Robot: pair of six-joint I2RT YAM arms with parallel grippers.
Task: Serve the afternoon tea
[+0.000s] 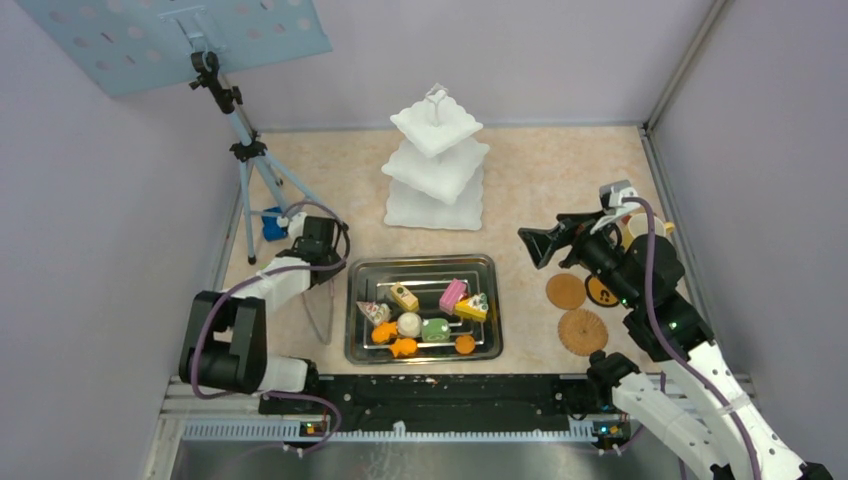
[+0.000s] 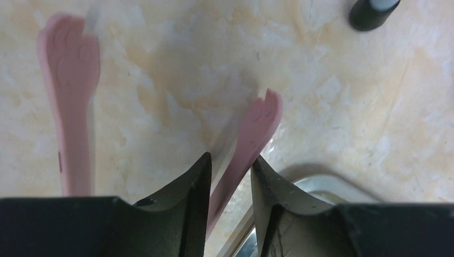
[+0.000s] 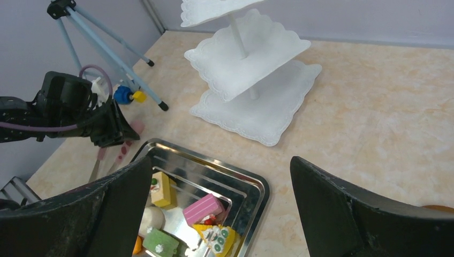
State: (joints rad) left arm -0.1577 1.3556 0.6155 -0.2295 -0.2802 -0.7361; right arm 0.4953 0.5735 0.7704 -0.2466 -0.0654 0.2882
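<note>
Small toy pastries [image 1: 425,312] [image 3: 206,209] lie in the steel tray [image 1: 420,263]. The white three-tier stand [image 1: 436,165] [image 3: 251,69] is behind the tray. Two round brown coasters [image 1: 566,291] lie to the tray's right, below my right arm. My left gripper [image 1: 318,272] [image 2: 231,163] is low over the table at the tray's left edge. It is part open around one arm of the pink tongs [image 2: 257,123], while the other tong arm [image 2: 72,107] lies free outside the fingers. My right gripper [image 1: 548,245] [image 3: 219,160] hangs open and holds nothing, right of the tray's far corner.
A tripod [image 1: 245,150] carrying a blue perforated panel [image 1: 170,35] stands at the back left; one of its feet [image 2: 369,13] is near my left gripper. Walls close off the back and both sides. A yellowish mug [image 1: 640,225] is mostly hidden behind my right arm.
</note>
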